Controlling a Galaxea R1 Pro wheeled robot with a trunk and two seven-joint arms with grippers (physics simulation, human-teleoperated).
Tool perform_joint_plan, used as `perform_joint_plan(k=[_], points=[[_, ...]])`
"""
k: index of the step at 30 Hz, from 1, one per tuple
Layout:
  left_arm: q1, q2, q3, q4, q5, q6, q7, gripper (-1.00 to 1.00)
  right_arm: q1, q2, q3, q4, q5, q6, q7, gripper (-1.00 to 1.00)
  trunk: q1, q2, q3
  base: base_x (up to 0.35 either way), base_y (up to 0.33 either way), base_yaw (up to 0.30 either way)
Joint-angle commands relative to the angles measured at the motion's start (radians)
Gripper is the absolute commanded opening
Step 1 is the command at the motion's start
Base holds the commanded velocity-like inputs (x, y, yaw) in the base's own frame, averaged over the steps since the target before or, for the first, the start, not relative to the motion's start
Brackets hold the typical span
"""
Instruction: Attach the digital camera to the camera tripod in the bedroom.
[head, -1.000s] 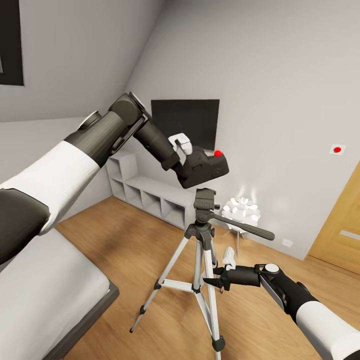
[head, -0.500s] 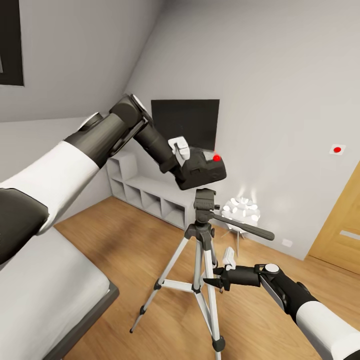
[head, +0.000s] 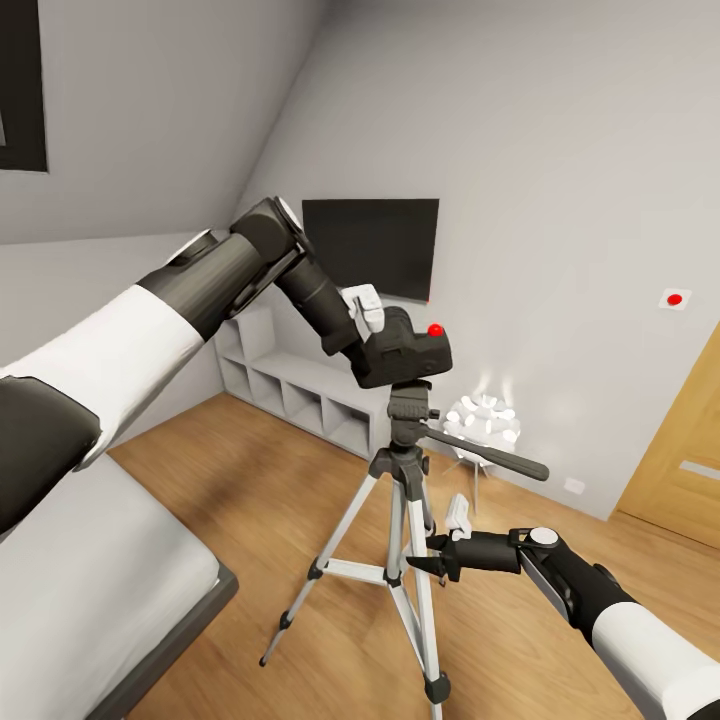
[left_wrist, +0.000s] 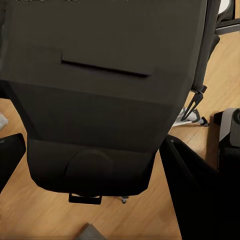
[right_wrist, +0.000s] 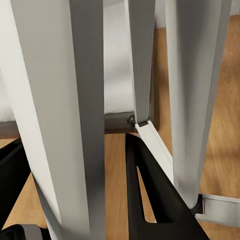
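One digital camera (head: 405, 352) clamped in left gripper (head: 385, 345), slightly tilted just above upright camera tripod's head; right gripper's (head: 425, 562) grip unclear.

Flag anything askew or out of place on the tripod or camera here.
Nothing stands out. The tripod stands upright on spread legs. The left end effector holds the camera slightly tilted at the pan head. The right end effector brackets a leg, whether gripping is unclear.

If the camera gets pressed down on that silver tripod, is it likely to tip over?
Probably somewhat tippy: the tall silver three-legged tripod has thin legs and a high black head. Its splayed legs should resist straight-down pressure; a sideways shove looks riskier. The right hand closed around one leg likely steadies it.
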Motion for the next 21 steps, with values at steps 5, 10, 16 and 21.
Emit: perform_joint_plan(k=[5,10,16,21], points=[[-0.001,-0.007,-0.013,-0.001,-0.01,0.002,-0.009,-1.0,0.0,-0.001,0.004,0.0,0.016,-0.014,0.001,-1.0,0.001,-0.002,-0.003,0.0,0.0,0.0],[-0.001,-0.017,-0.049,-0.001,-0.01,-0.002,-0.009,-1.0,0.0,-0.001,0.004,0.0,0.016,-0.014,0.001,-1.0,0.001,-0.002,-0.003,0.0,0.0,0.0],[-0.001,-0.034,-0.06,0.0,-0.01,-0.003,-0.009,-1.0,0.0,-0.001,0.004,0.0,0.016,-0.014,0.001,-1.0,0.001,-0.002,-0.003,0.0,0.0,0.0],[-0.001,-0.048,-0.061,0.0,-0.01,-0.003,-0.009,-1.0,0.0,-0.001,0.004,0.0,0.016,-0.014,0.001,-1.0,0.001,-0.002,-0.003,0.0,0.0,0.0]])
